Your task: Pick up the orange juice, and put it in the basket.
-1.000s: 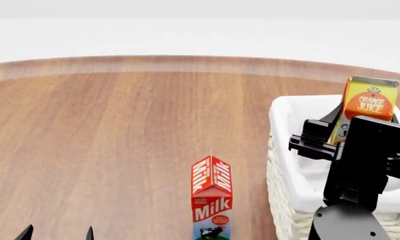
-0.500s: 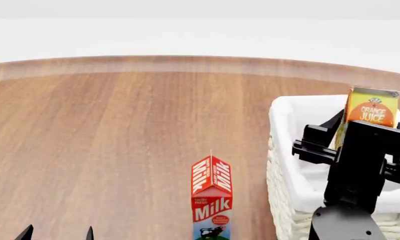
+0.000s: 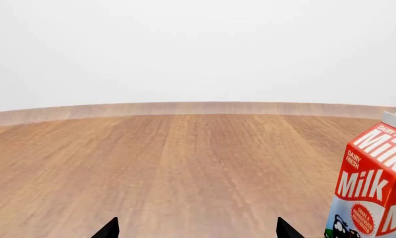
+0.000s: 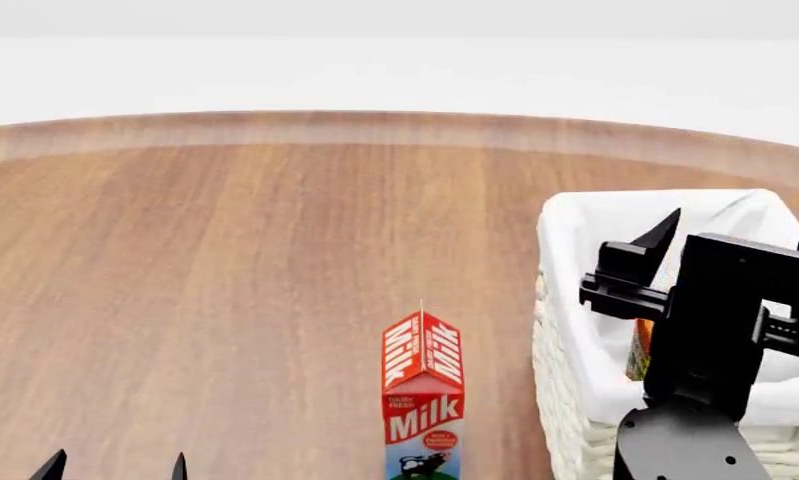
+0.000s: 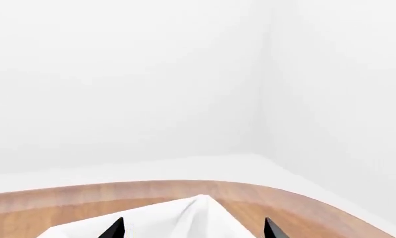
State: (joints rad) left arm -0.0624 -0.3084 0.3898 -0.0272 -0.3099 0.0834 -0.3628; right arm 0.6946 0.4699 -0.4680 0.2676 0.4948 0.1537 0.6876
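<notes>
The cream-white woven wicker basket [image 4: 559, 350], rectangular and lined with white cloth folded over its rim, is seen on the wood-grain worktop [image 4: 239, 260]. Inside it, only a narrow yellow-orange sliver of the flat-topped orange juice carton [image 4: 638, 350] is visible behind the black right arm. The right tool [image 4: 733, 235] is held above the basket, its pointed tips spread and released. A red-and-white milk carton [image 4: 422, 395] stands left of the basket. The left tool [image 3: 194, 229] is open, empty.
</notes>
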